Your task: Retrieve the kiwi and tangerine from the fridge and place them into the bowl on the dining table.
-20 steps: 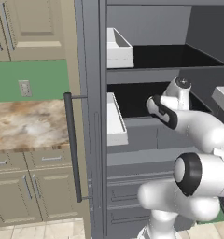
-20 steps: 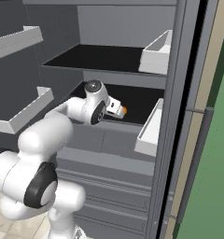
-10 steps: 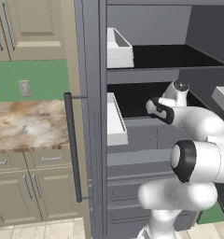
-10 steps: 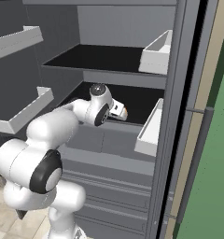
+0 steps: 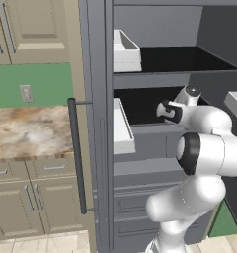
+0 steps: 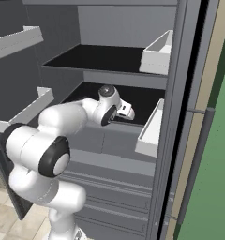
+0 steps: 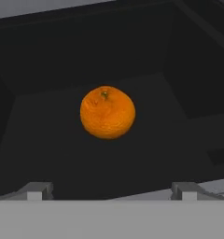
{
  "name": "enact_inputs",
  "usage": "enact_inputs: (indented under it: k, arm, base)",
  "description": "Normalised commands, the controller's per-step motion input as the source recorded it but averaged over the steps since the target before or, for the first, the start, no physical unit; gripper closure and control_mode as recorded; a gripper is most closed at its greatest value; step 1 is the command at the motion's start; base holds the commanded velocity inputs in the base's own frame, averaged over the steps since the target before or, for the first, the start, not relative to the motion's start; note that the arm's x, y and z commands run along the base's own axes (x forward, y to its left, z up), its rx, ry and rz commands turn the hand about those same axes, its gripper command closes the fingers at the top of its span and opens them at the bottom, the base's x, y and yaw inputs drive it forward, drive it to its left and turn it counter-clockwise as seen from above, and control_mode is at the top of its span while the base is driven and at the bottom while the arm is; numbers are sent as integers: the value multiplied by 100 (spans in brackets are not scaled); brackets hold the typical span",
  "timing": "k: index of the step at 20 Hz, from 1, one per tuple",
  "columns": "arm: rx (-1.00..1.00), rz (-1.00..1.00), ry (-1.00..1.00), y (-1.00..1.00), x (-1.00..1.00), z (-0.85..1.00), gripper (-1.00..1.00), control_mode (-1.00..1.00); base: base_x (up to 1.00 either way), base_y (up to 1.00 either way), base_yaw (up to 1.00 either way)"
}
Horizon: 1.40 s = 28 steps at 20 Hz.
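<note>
The grey fridge (image 5: 155,143) stands open, and my arm reaches into its dark middle shelf (image 6: 142,101). In the hand view the tangerine (image 7: 108,112), a small bright orange ball, lies on the black shelf floor straight ahead of my gripper (image 7: 111,191) and a short way beyond it. The two fingertips (image 7: 37,190) stand wide apart with nothing between them. From the base views the gripper (image 5: 166,110) (image 6: 127,111) sits just inside the shelf's front edge. The kiwi, the bowl and the dining table are out of view.
White door bins (image 5: 121,129) (image 6: 151,131) hang close on either side of the arm, with more above (image 5: 125,52) (image 6: 159,51). The shelf above is low over the hand. A marbled counter (image 5: 26,131) over beige cabinets lies left of the fridge door handle (image 5: 76,153).
The hand has pushed further into the middle shelf, and it now covers the tangerine in the right base view. The jaws have stayed open.
</note>
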Motion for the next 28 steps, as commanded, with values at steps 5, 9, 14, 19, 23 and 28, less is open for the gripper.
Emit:
enact_inputs:
  k: [5, 9, 14, 19, 23, 28]
  arm:
    - [0, 0, 0, -17, 46, 0, -100, -100]
    - [0, 1, 0, -26, 41, -1, -100, -100]
    - [0, 3, 3, -10, 38, -20, -100, -100]
    - [0, 2, 1, 0, 33, -39, -100, -100]
    - [0, 0, 1, 0, 13, -48, -100, -100]
    - [0, 0, 2, 4, 0, -74, -100, -100]
  base:
    - [0, 0, 0]
    - [0, 0, 0]
    - [0, 0, 0]
    - [0, 0, 0]
    - [0, 0, 0]
    - [0, 0, 0]
